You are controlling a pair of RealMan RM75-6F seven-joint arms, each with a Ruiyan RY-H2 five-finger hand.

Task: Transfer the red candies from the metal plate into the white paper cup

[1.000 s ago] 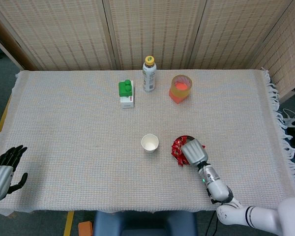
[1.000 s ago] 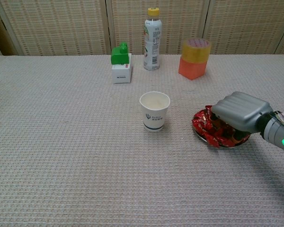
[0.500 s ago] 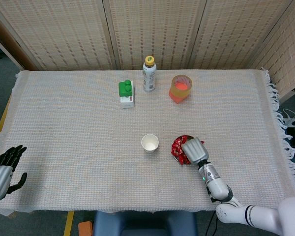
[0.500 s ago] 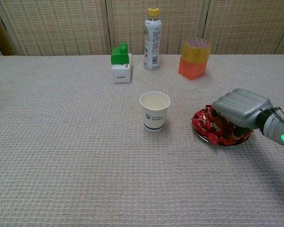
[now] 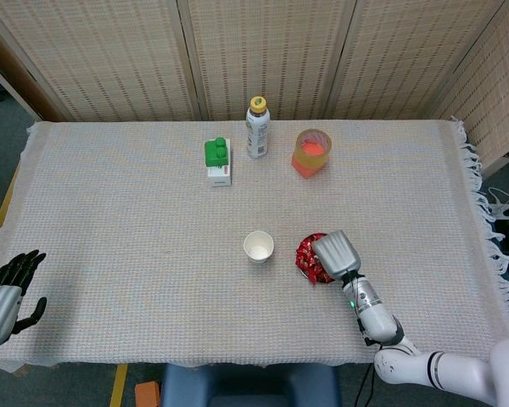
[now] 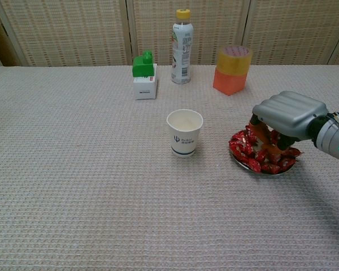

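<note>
Red candies (image 6: 260,158) lie heaped on the metal plate (image 6: 244,164), which sits on the woven tablecloth (image 5: 136,220) just to the right of the white paper cup (image 6: 184,133) in both views. They look like small foil-wrapped sweets — light, crinkly and likely slippery, so a heap of them would shift and spill rather than lift as one. My judgement is that they are best taken one or a few at a time, pinched across the wrapper's body between fingertips, not scooped. The wrappers are glossy red with creased, twisted ends, piled loosely and overhanging the plate's rim in places.

The right hand (image 6: 287,118) is over the pile's far side with fingers curled down into the candies; something reddish shows at its fingertips, but whether it truly pinches a candy I cannot tell. The left hand (image 5: 4,292) rests spread and empty at the table's near left corner — well apart from everything.
</note>
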